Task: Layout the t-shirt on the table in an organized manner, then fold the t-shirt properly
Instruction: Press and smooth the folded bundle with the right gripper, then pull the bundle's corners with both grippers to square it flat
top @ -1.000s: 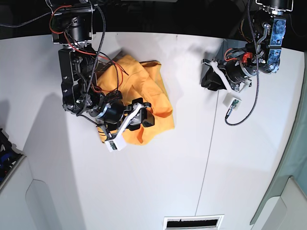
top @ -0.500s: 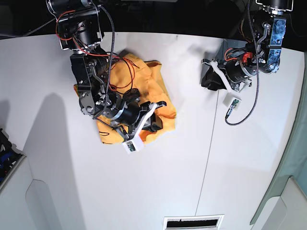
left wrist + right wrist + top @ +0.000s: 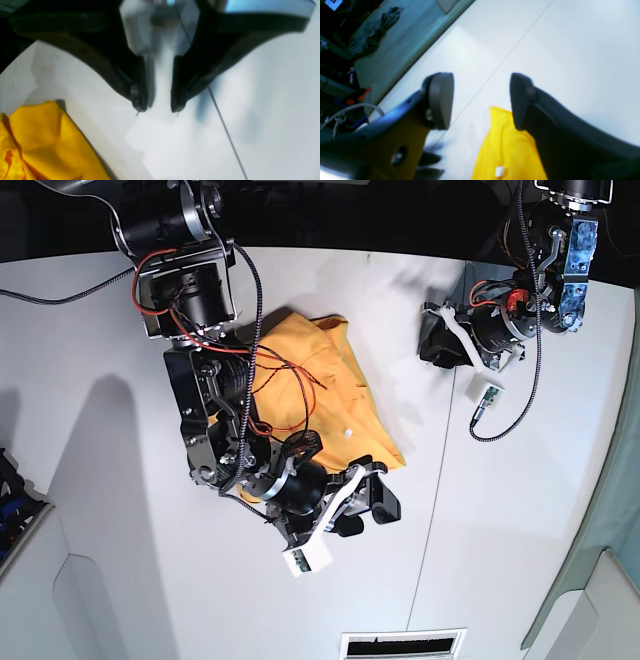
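The right gripper (image 3: 368, 505) is seen nearest in the base view, its jaws parted and empty above the near corner of the crumpled t-shirt (image 3: 340, 395). The shirt is spread on the white table (image 3: 520, 520) beneath the right arm. Farther back, the left gripper (image 3: 157, 110) is held slightly apart, empty, over bare tabletop beside the seam (image 3: 225, 127).

a white rectangular slotted vent grille (image 3: 403, 643) sits at the near edge of the surface in the base view. a teal-green curtain-like sheet (image 3: 600, 550) hangs past the right edge. a dark blue cluttered object (image 3: 12, 500) shows at the left edge. in the right wrist view, crumpled grey cloth (image 3: 380, 22) lies on a teal-grey floor (image 3: 392, 50) beyond the surface's far edge.
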Action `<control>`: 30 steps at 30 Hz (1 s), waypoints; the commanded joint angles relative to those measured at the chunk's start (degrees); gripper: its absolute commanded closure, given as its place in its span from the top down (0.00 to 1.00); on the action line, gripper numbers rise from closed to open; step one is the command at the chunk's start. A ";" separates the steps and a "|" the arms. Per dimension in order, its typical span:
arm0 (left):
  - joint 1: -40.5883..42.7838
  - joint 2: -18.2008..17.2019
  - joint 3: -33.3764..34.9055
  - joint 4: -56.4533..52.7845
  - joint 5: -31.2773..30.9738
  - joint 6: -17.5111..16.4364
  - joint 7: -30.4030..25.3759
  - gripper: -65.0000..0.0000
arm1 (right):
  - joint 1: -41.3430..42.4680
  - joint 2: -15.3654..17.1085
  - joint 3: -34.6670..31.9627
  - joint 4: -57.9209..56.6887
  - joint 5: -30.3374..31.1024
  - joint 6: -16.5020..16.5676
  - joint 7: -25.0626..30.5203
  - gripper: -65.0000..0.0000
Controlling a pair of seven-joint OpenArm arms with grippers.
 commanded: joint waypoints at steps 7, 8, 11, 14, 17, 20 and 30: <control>-0.15 -0.79 -0.24 4.98 0.00 -0.33 1.18 0.27 | 1.55 1.40 0.52 0.92 -3.19 -0.50 -1.07 0.55; -0.13 -1.18 -0.24 7.19 0.02 -0.31 1.44 0.26 | 1.53 2.34 1.05 0.92 -3.69 -1.16 -0.81 0.55; -0.15 -3.41 -0.24 14.32 0.00 0.79 2.21 0.06 | 1.55 5.20 3.65 0.92 -6.08 -1.14 1.01 0.31; 0.04 -5.68 0.22 19.10 -2.10 -0.96 2.34 0.00 | 1.55 7.85 7.06 0.92 -6.36 -1.09 2.25 0.00; 0.31 -5.75 3.91 22.05 -5.62 -2.05 2.14 0.00 | 1.55 10.43 10.05 0.90 -4.15 -1.05 3.15 0.00; -0.37 -2.40 10.47 21.88 -5.70 -1.81 -0.57 0.00 | 1.70 12.24 11.17 0.81 -4.00 -0.83 3.69 0.00; -3.52 12.41 17.77 3.85 -0.74 -1.81 -0.63 0.00 | 2.56 12.90 0.50 -11.93 -12.39 0.87 5.66 0.00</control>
